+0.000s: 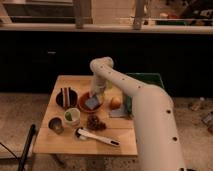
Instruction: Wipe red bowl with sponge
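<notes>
Now, gripper (96,93) over red bowl (83,104) w/ sponge (92,103), well inside table (122,134) edges

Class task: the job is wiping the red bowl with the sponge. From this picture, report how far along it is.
Done: the sponge lies inside the red bowl. In hand: the gripper is down at the sponge, over the bowl; whether it holds the sponge is unclear. Left: probably the wiping strokes round the bowl, then lifting away.
</notes>
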